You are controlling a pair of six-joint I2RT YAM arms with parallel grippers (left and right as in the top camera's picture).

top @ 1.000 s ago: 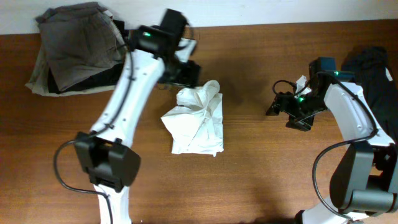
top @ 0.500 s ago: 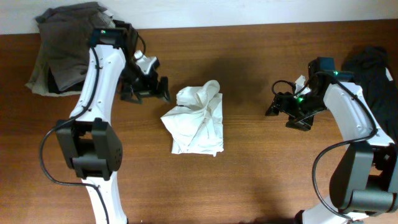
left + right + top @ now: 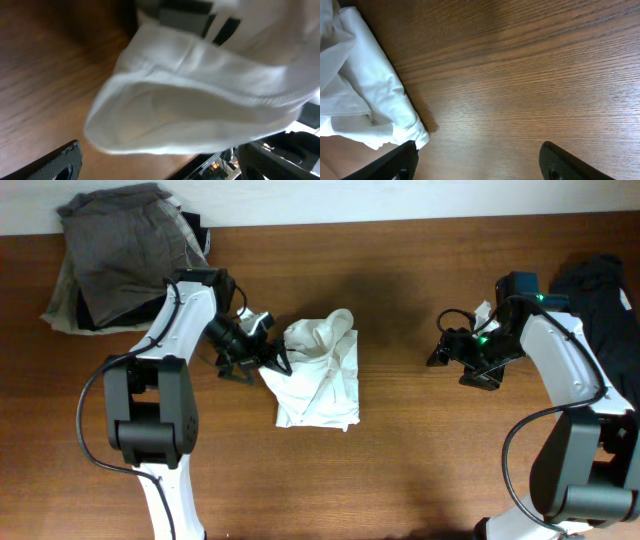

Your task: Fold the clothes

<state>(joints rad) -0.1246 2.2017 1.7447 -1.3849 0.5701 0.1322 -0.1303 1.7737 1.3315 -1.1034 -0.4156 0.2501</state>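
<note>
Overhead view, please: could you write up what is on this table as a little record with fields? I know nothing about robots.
White garment: crumpled in the middle of the table, not yet folded flat
Left fingers: open, at the garment's left edge, the cloth right in front of them
Right fingers: open, over bare wood, well apart from the garment
Clothes pile: grey-brown, far left corner
Dark garment: heaped at the right edge
Table: brown wood
</note>
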